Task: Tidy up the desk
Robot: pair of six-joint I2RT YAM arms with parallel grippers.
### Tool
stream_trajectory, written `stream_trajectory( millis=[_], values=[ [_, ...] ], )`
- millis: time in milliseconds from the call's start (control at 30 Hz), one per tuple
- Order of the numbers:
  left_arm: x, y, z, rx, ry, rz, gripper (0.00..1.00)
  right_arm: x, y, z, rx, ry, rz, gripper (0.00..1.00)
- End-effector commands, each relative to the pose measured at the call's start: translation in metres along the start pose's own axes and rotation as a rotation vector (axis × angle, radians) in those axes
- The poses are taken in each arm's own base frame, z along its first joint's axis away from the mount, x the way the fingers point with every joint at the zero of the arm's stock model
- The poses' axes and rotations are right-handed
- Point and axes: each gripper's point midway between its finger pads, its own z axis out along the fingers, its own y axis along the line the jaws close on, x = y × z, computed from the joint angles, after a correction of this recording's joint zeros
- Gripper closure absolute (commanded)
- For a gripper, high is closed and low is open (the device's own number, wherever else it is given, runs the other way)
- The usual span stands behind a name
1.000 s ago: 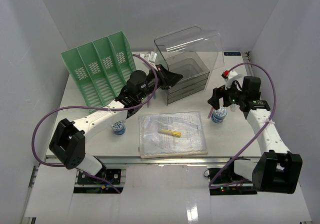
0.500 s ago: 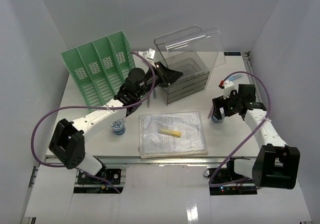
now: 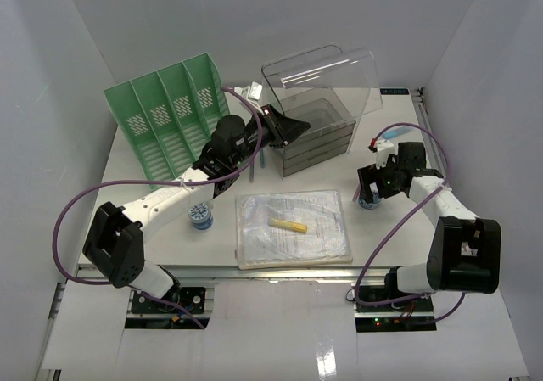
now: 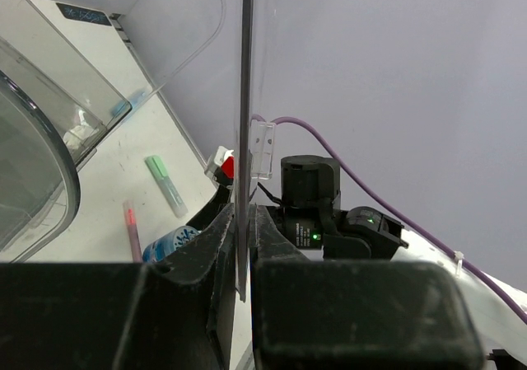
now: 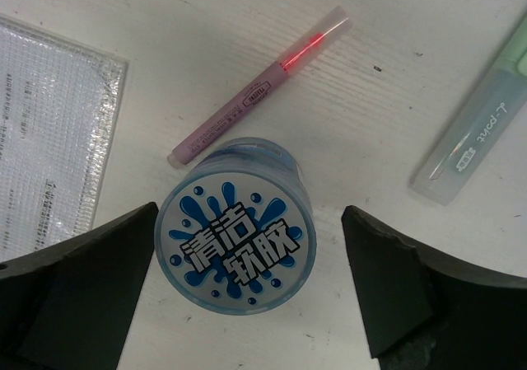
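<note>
The white desk (image 3: 394, 245) holds everything. My left gripper (image 3: 287, 131) is shut on a thin clear panel (image 4: 246, 98) at the front of the clear plastic drawer box (image 3: 322, 114); the panel edge runs up from between the jaws (image 4: 243, 222). My right gripper (image 3: 371, 191) is open and hangs over a round blue tub (image 5: 235, 246) with a white and blue label. One finger (image 5: 90, 279) stands on each side of the tub, apart from it. A pink pen (image 5: 255, 81) and a pale green highlighter (image 5: 478, 131) lie just beyond the tub.
A green slotted file rack (image 3: 165, 122) stands at the back left. A clear sleeve of papers (image 3: 293, 228) with a yellow highlighter (image 3: 288, 225) on it lies front centre. A second blue tub (image 3: 200, 217) stands to the left of it, by the left arm.
My right arm has drawn in and lowered, bringing its open gripper over the blue tub. The left gripper stays on the clear panel, barely moved.
</note>
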Motion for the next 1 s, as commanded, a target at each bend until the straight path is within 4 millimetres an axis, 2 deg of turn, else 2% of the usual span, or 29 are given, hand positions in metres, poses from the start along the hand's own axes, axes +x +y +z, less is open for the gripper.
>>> stream_trajectory(
  millis=[0, 133, 267, 333, 433, 500, 567, 633, 700, 800, 900, 967],
  values=[
    [-0.039, -0.026, -0.006, 0.050, -0.101, 0.000, 0.95, -0.008, -0.009, 0.005, 0.037, -0.026, -0.016, 0.13],
    [-0.041, -0.031, -0.005, 0.063, -0.103, -0.006, 0.95, -0.012, -0.010, 0.003, 0.048, -0.053, -0.037, 0.42],
    [-0.043, -0.034, -0.005, 0.076, -0.106, -0.017, 0.95, -0.019, -0.011, -0.004, 0.056, -0.080, -0.075, 0.78],
    [-0.043, -0.035, -0.005, 0.084, -0.107, -0.028, 0.95, -0.032, -0.008, -0.012, 0.037, -0.115, -0.121, 0.88],
    [-0.045, -0.038, -0.005, 0.091, -0.109, -0.041, 0.95, -0.053, 0.013, -0.032, -0.077, -0.188, -0.265, 0.91],
    [-0.047, -0.041, -0.004, 0.100, -0.113, -0.050, 0.95, -0.068, 0.039, -0.056, -0.211, -0.254, -0.464, 0.89],
    [-0.052, -0.045, -0.003, 0.115, -0.124, -0.067, 0.95, -0.092, 0.062, -0.079, -0.301, -0.360, -0.627, 0.87],
    [-0.056, -0.048, -0.002, 0.124, -0.131, -0.084, 0.95, -0.114, 0.091, -0.095, -0.351, -0.446, -0.786, 0.86],
    [-0.061, -0.052, 0.000, 0.133, -0.138, -0.092, 0.95, -0.134, 0.101, -0.105, -0.302, -0.523, -0.939, 0.89],
    [-0.067, -0.057, 0.003, 0.142, -0.149, -0.114, 0.95, -0.162, 0.127, -0.114, -0.208, -0.648, -1.138, 0.92],
    [-0.073, -0.060, 0.005, 0.146, -0.163, -0.138, 0.95, -0.188, 0.138, -0.123, -0.131, -0.726, -1.215, 0.92],
    [-0.078, -0.063, 0.006, 0.149, -0.176, -0.155, 0.95, -0.204, 0.138, -0.119, -0.094, -0.744, -1.200, 0.92]
  ],
)
